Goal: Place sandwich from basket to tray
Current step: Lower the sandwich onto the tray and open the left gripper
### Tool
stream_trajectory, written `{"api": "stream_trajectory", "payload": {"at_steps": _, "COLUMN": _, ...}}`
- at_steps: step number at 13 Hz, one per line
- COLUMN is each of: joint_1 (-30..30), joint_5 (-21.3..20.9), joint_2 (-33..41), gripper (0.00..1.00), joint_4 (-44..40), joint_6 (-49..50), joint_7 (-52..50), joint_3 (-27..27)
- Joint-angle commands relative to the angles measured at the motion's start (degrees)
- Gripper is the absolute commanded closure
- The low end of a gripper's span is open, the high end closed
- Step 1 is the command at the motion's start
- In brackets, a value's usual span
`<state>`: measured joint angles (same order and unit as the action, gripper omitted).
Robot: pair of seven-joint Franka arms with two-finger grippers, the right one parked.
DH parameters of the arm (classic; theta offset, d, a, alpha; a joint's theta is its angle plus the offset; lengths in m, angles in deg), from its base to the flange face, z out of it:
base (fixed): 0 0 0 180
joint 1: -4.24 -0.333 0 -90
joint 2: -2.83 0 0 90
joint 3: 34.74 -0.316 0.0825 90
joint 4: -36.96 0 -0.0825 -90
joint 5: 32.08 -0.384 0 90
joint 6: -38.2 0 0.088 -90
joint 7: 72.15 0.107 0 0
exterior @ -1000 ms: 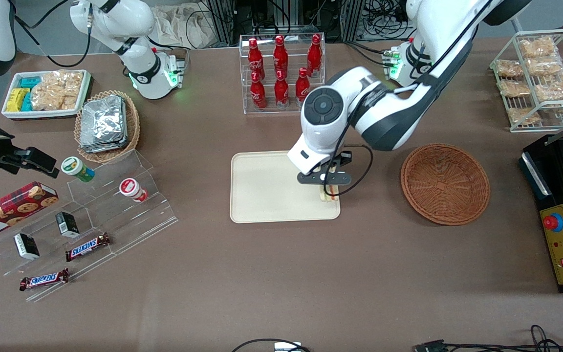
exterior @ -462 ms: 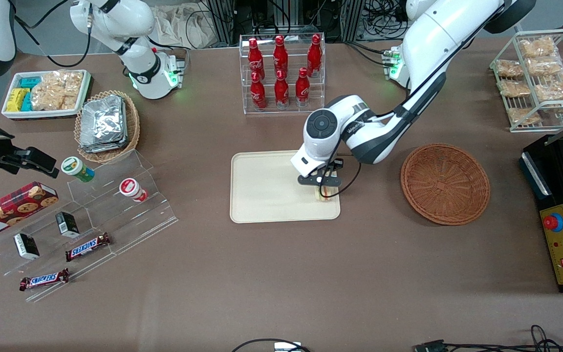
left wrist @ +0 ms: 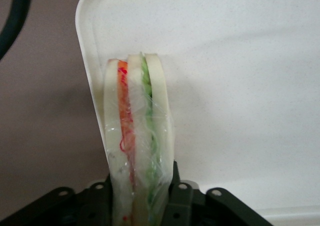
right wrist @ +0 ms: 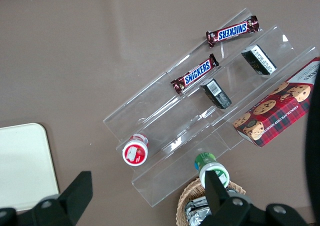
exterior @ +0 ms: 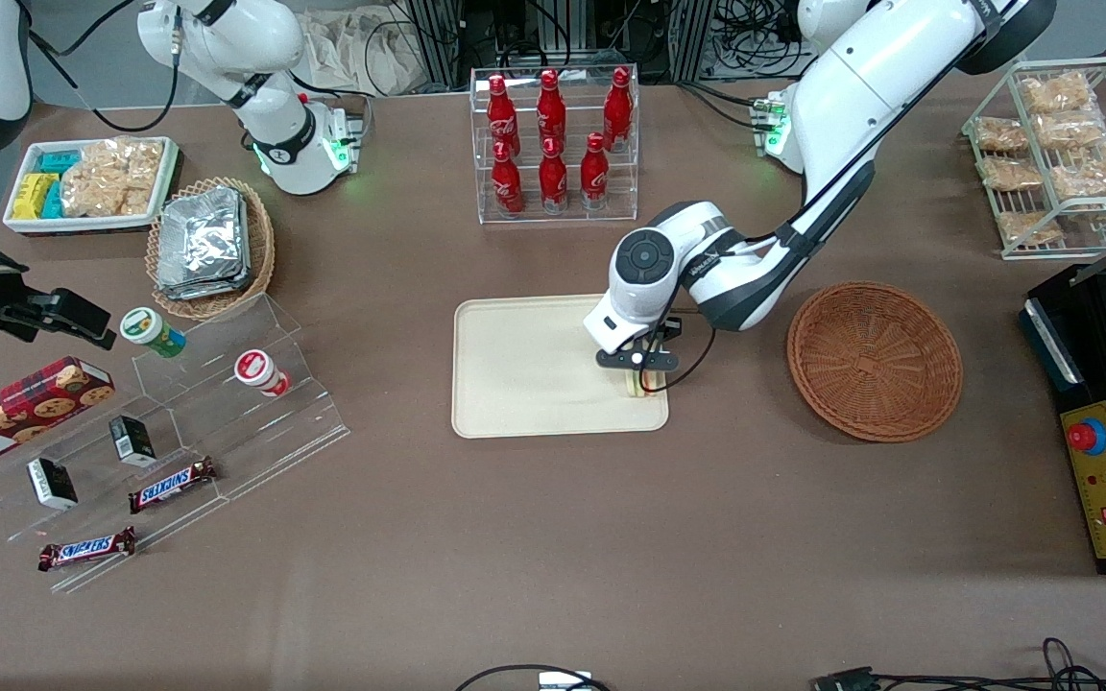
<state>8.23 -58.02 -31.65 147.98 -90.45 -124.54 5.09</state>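
Claw [exterior: 642, 382] low over tray [exterior: 515, 374] corner nearest basket [exterior: 875, 360], pinching sandwich [left wrist: 137, 136] upright between fingers [left wrist: 177, 196].

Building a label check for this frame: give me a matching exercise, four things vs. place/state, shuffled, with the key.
Things:
1. sandwich
2. basket
3. tray
4. gripper

Place or state:
A. holds nothing, sits on the table toward the working arm's end
B. low over the tray's corner nearest the basket, fingers closed on the sandwich
C. lies flat on the table, nearer the front camera than the bottle rack
D. stands on edge between the fingers, red and green layers showing

Pairs: 1-D, 2-A, 3-C, 4-B
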Motion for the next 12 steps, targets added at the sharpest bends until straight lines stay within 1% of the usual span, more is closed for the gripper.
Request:
{"api": "stream_trajectory", "payload": {"at_steps": 1, "joint_1": -0.29, "joint_5": -1.39, "joint_2": 0.46, "gripper": 0.0, "joint_4": 0.25, "joint_6": -0.81, "joint_7": -2.18, "joint_3": 0.17}}
{"api": "stream_trajectory", "payload": {"at_steps": 4, "joint_1": -0.64, "joint_5": -1.22, "joint_2": 1.42, "gripper": 0.0, "joint_4": -0.19, "joint_6": 0.5, "joint_7": -2.1, "joint_3": -0.01}}
{"api": "stream_trajectory", "payload": {"at_steps": 5, "joint_1": -1.6, "joint_5": -1.04, "joint_2": 2.21, "gripper": 0.0, "joint_4": -0.71, "joint_6": 2.07, "joint_7": -2.18, "joint_3": 0.08}}
{"api": "stream_trajectory", "payload": {"at_steps": 8, "joint_1": -2.05, "joint_5": -0.16, "joint_2": 8.6, "gripper": 0.0, "joint_4": -4.83, "joint_6": 12.51, "joint_7": -1.4, "joint_3": -0.01}}
{"api": "stream_trajectory", "payload": {"at_steps": 10, "joint_1": -3.46, "joint_5": 3.25, "joint_2": 14.14, "gripper": 0.0, "joint_4": -8.35, "joint_6": 20.51, "joint_7": -0.87, "joint_3": -0.36}}
{"api": "stream_trajectory", "payload": {"at_steps": 11, "joint_1": -3.2, "joint_5": 5.27, "joint_2": 17.39, "gripper": 0.0, "joint_4": -10.02, "joint_6": 23.42, "joint_7": 0.18, "joint_3": -3.58}}
{"api": "stream_trajectory", "payload": {"at_steps": 12, "joint_1": -3.02, "joint_5": 8.94, "joint_2": 20.73, "gripper": 0.0, "joint_4": -10.82, "joint_6": 24.58, "joint_7": 2.02, "joint_3": -6.75}}
